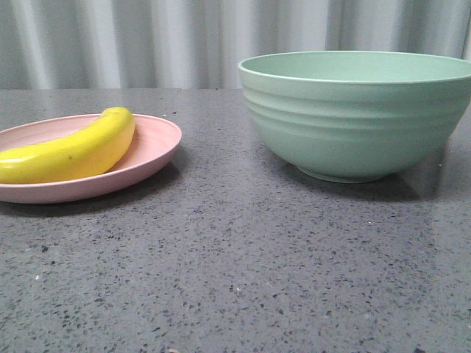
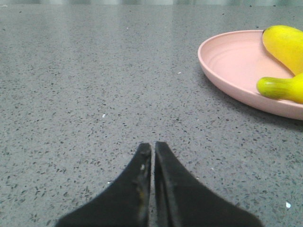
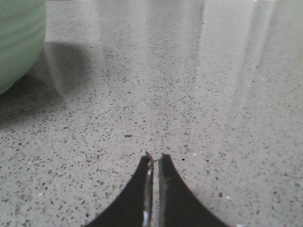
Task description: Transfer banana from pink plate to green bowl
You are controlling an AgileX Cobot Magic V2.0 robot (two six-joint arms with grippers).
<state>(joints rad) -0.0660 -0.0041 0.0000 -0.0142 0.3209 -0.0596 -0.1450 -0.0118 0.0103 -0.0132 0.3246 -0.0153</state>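
Observation:
The yellow banana lies on the pink plate at the left of the front view. The green bowl stands upright at the right, apart from the plate. In the left wrist view the plate and the banana show, with my left gripper shut and empty, low over the bare table well short of the plate. In the right wrist view my right gripper is shut and empty over the table, the bowl's side off to one side. Neither gripper shows in the front view.
The grey speckled table runs under everything. A pale pleated curtain hangs behind the table's far edge. Open tabletop lies between plate and bowl.

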